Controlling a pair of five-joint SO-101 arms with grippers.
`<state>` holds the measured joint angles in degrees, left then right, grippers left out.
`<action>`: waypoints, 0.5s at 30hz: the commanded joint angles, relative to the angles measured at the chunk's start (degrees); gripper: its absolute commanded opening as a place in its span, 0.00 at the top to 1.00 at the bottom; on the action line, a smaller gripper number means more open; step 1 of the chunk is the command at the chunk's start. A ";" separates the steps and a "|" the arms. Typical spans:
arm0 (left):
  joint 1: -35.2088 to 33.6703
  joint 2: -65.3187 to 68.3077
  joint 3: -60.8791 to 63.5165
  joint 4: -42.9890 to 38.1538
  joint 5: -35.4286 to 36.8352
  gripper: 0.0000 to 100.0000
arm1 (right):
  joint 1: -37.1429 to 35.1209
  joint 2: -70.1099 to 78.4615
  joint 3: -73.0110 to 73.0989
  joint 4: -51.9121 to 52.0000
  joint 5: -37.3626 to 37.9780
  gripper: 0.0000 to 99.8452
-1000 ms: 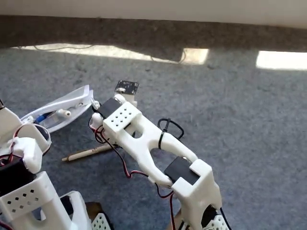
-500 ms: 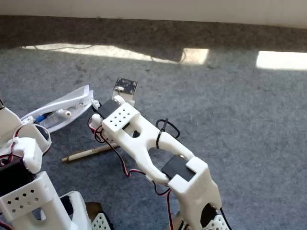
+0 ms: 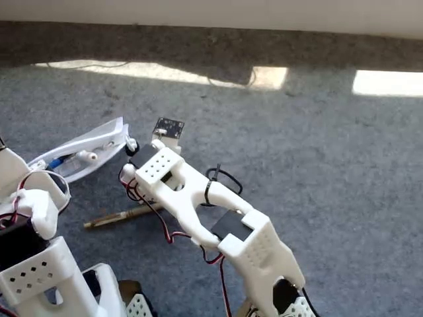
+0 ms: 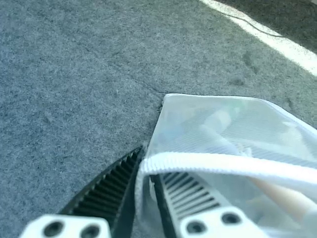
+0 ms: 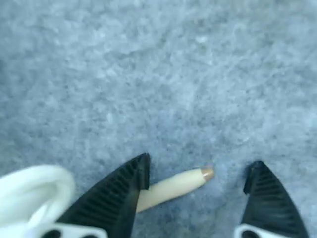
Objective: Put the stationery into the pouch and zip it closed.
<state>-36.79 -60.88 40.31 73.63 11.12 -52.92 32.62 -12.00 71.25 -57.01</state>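
Pencil [image 3: 122, 216] lies flat on the grey, carpet-like worktop [image 3: 330, 185], a pale wooden one, just in front of the right arm [image 3: 198, 198], which stretches low across the middle of the surface. From that arm's wrist, the right claw [image 5: 200, 164] stands wide, one dark toothed jaw on each side of the pencil's [image 5: 173, 187] tan tip and neither touching it. Off to the left rests the pouch [image 3: 86, 153], white and see-through, tilted with its far end toward the back of the worktop. A blue-tipped pen [image 3: 64, 161] and a small white piece [image 3: 87, 156] show through its side. The left arm [image 3: 33, 218] sits at the near corner beside it. The left claw [image 4: 147, 168] is clamped narrow on the pouch's [image 4: 223, 129] thick white edge band, with the mesh fanning out beyond the jaws and a pale stick [image 4: 277, 193] visible inside. Pouch and pencil lie apart, with the right arm's wrist between them.
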 commanded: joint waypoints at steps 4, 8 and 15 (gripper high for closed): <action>-0.66 -0.31 -0.13 -1.05 0.35 0.99 | -1.19 -0.92 -0.48 -1.63 -0.18 0.71; -0.66 -0.31 -0.13 -0.97 0.35 0.99 | -1.36 0.75 -0.84 0.04 -0.18 0.71; -0.66 -0.31 -0.13 -1.14 0.35 0.99 | -1.36 -8.66 -0.48 4.79 -0.09 0.71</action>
<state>-36.79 -60.88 40.31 73.63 11.12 -53.54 30.15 -11.82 74.77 -56.92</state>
